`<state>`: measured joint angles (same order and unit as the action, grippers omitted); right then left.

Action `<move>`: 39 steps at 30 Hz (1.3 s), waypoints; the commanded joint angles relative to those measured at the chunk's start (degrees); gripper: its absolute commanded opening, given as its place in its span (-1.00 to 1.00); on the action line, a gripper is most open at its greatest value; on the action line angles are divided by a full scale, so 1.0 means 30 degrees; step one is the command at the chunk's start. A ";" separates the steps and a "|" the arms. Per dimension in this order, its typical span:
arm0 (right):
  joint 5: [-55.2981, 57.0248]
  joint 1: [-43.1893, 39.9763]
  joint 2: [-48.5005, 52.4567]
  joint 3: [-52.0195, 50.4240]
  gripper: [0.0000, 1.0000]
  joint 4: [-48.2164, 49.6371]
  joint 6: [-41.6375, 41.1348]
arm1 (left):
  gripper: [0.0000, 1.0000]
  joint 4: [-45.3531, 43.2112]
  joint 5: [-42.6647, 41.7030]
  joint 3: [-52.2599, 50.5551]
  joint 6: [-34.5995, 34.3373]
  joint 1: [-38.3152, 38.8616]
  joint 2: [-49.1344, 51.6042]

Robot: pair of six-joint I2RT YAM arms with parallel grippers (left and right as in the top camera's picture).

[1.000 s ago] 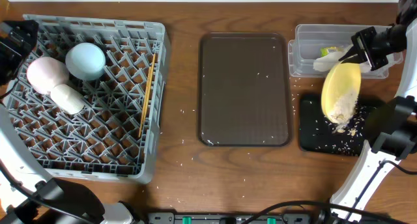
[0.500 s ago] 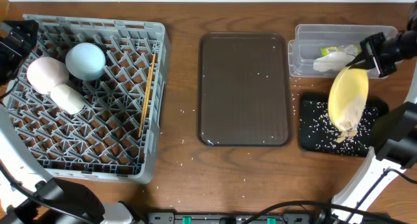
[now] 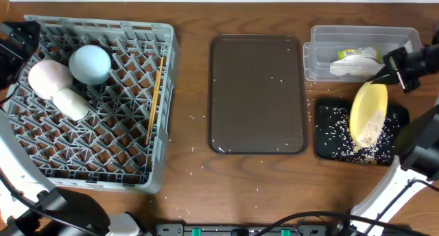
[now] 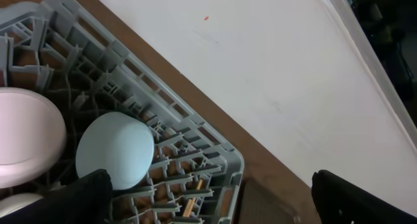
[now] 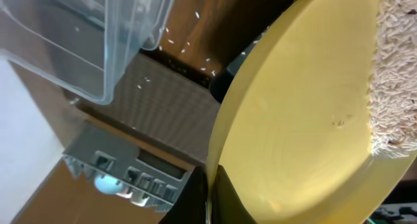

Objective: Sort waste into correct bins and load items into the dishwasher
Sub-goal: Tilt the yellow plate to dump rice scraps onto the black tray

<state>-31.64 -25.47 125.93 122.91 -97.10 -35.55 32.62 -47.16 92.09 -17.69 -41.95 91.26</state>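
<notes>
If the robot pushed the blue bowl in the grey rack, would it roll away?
Probably not far: the light blue bowl sits dome-up among the pegs of the dish rack, which would likely catch it. Its surface looks smooth and rounded, so it might slip from a grip. The pink bowl lies close beside it, so a push may nudge that too.

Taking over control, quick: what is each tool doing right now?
Left tool: open, holding nothing.
Right tool: closed on the plate, which is tilted over the black tray.
</notes>
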 commanded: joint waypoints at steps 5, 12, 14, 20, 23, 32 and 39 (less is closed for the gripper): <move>-0.3395 -0.1472 -0.0597 0.0000 -0.97 -0.0073 0.2528 | 0.97 -0.0036 0.0102 0.0007 0.0393 -0.0044 -0.0379; -0.5224 -0.1916 -0.0597 -0.0015 -0.97 -0.0080 0.2805 | 0.97 -0.0036 0.0102 0.0007 0.0393 -0.0044 -0.0379; -0.5639 -0.2040 -0.0597 -0.0015 -0.97 -0.0080 0.2798 | 0.97 -0.0036 0.0102 0.0007 0.0401 -0.0044 -0.0379; -0.5646 -0.2586 -0.0597 -0.0015 -0.97 -0.0080 0.2535 | 0.97 -0.0036 0.0102 0.0007 0.0393 -0.0044 -0.0379; -0.5952 -0.2812 -0.0597 -0.0015 -0.97 -0.0073 0.2419 | 0.97 -0.0036 0.0102 0.0007 0.0393 -0.0044 -0.0379; -0.5646 -0.2965 -0.0619 -0.0867 -0.97 -0.0073 0.2688 | 0.97 -0.0036 0.0102 0.0007 0.0393 -0.0044 -0.0379; -0.8641 -0.2805 -0.0634 -0.2703 -0.97 0.0328 0.4197 | 0.97 -0.0036 0.0102 0.0007 0.0393 -0.0044 -0.0379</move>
<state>-53.56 -34.26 125.91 115.87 -96.62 -24.64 32.62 -47.16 92.09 -17.72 -41.95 91.26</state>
